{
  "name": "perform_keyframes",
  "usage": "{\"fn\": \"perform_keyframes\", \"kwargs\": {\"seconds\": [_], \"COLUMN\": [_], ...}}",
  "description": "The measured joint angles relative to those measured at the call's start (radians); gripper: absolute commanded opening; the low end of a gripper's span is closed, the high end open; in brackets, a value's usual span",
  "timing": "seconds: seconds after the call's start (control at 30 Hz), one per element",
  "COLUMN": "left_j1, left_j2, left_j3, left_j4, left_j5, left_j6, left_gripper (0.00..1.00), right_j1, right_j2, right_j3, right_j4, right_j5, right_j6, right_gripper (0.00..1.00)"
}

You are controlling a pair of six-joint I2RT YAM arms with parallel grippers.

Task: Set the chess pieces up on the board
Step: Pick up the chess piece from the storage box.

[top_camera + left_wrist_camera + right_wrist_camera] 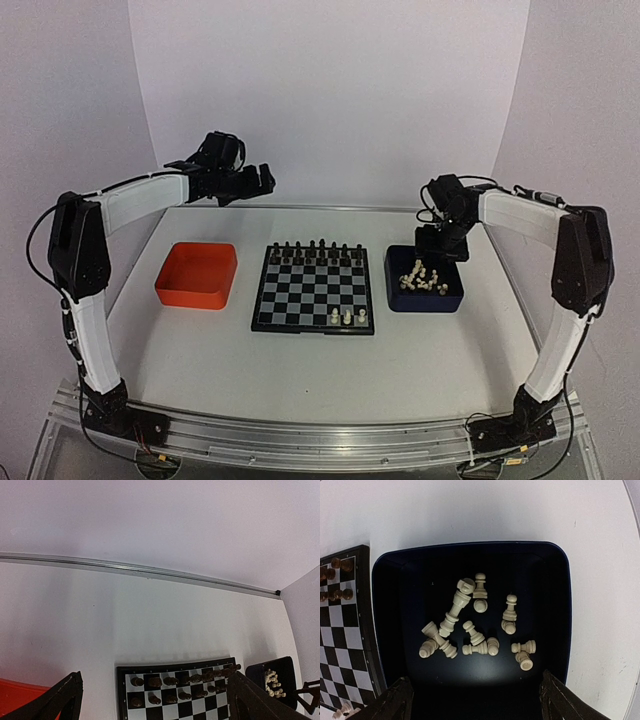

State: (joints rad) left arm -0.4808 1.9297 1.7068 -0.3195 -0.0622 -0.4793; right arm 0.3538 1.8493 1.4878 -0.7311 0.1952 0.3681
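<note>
The right gripper (pixel 476 700), wide open and empty above the dark blue tray (pixel 470 545) where the chess pieces (pixel 472 632) lie tumbled beside the board (pixel 313 288), is best lowered squarely over one isolated piece.

White-shelled arms (pixel 90 340); black joints (pixel 80 248); thin black cables (pixel 30 238).

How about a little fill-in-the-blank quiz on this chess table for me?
1. The blue tray, holding the loose cream pieces, sits to the board's ___.
2. Exactly ___ standing cream pieces are on the board's near row.
3. The right claw hangs over the blue tray with its jaws ___.
4. The orange tray sits to the board's ___.

Missing words: right; three; open; left.
</note>
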Motion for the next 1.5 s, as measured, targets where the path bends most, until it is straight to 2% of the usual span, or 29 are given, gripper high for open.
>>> {"fn": "perform_keyframes", "kwargs": {"seconds": [0.4,0.83,1.23,1.5], "left_j1": [0.0,0.015,0.026,0.03], "left_j2": [0.068,0.088,0.123,0.123], "left_j3": [0.028,0.028,0.029,0.029], "left_j4": [0.054,0.13,0.138,0.138], "left_j5": [0.005,-0.012,-0.006,0.012], "left_j6": [-0.001,-0.02,-0.024,-0.028], "left_gripper": [1.0,1.0,1.0,1.0], "right_j1": [-0.001,-0.027,-0.031,-0.031], "right_j2": [0.123,0.155,0.205,0.212], "right_j3": [0.102,0.113,0.145,0.149], "right_j4": [-0.005,-0.005,-0.01,-0.042], "right_j5": [-0.007,-0.028,-0.103,-0.136], "right_j6": [0.04,0.101,0.129,0.102], "right_gripper": [0.84,0.81,0.75,0.74]}}
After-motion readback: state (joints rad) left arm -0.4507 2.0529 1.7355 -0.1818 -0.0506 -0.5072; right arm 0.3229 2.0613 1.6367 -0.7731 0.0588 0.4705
